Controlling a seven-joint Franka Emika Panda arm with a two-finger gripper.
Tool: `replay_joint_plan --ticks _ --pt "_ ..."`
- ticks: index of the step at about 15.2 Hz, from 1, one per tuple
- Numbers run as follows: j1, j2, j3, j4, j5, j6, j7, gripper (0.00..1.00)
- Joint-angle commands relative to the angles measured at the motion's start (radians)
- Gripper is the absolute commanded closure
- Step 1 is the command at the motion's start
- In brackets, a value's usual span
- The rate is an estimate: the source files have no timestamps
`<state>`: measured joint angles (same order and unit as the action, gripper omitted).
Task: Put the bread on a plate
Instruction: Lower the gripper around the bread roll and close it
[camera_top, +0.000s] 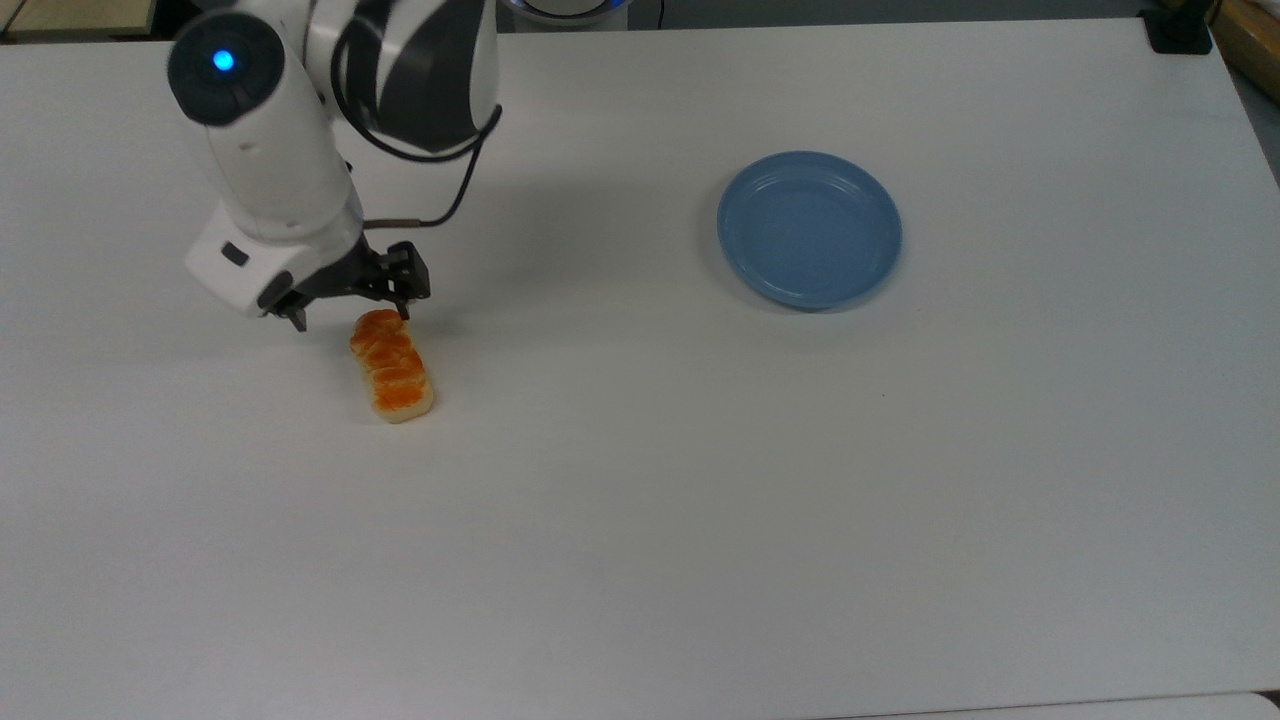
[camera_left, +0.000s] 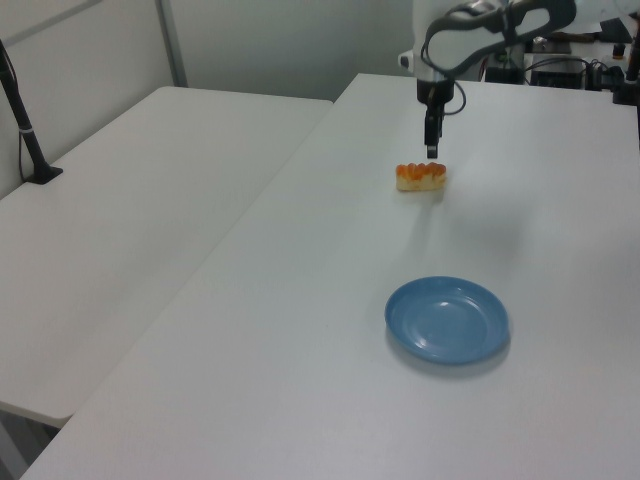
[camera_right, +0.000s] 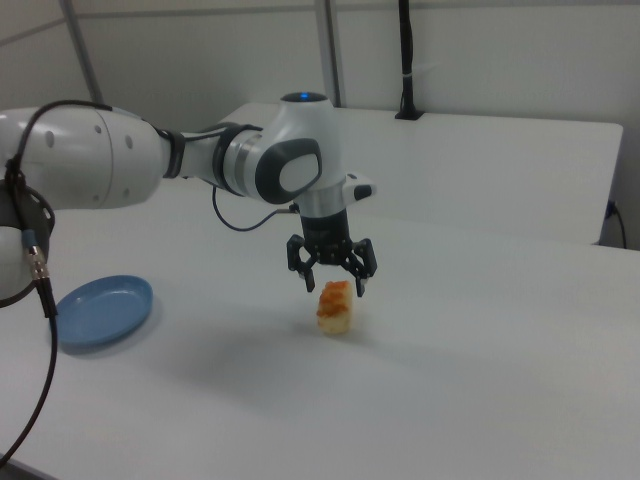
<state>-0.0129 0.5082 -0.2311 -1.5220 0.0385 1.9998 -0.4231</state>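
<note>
The bread (camera_top: 391, 365) (camera_left: 421, 176) (camera_right: 335, 305), a small orange-topped loaf with pale sides, lies on the white table (camera_top: 640, 500) toward the top view's left. My gripper (camera_top: 351, 318) (camera_right: 334, 283) hangs open just over the loaf's far end, fingers spread to either side and holding nothing. In the left view the gripper (camera_left: 432, 145) points straight down at the loaf. The light-blue plate (camera_top: 809, 229) (camera_left: 447, 320) (camera_right: 100, 309) sits bare well off to the top view's right.
A second white table (camera_left: 130, 220) adjoins this one on the left view's left. A black post (camera_left: 25, 130) stands on it. A black clamp (camera_top: 1180, 30) sits at the top view's far right corner. Cables and equipment (camera_left: 560, 60) lie behind the arm.
</note>
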Motion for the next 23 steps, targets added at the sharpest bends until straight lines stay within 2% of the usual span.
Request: replay_joint_plan --ticks 1,9,12,14,15,17,19,22,23 --pt "0.016 -0.010 -0.017 -0.029 -0.003 0.017 -0.008 0.00" --pt "0.022 0.015 -0.017 -0.067 -0.032 0.089 -0.008 0.00" --pt "0.022 0.027 -0.016 -0.069 -0.035 0.102 0.007 0.07" --pt "0.024 0.033 -0.014 -0.069 -0.038 0.108 0.017 0.08" --pt "0.024 0.035 -0.013 -0.069 -0.042 0.108 0.026 0.12" --pt "0.024 0.039 -0.010 -0.067 -0.055 0.111 0.041 0.26" --pt "0.025 0.044 -0.008 -0.069 -0.057 0.134 0.072 0.31" --pt "0.030 0.053 -0.007 -0.069 -0.058 0.151 0.096 0.47" --pt "0.030 0.052 -0.007 -0.069 -0.058 0.151 0.098 0.48"
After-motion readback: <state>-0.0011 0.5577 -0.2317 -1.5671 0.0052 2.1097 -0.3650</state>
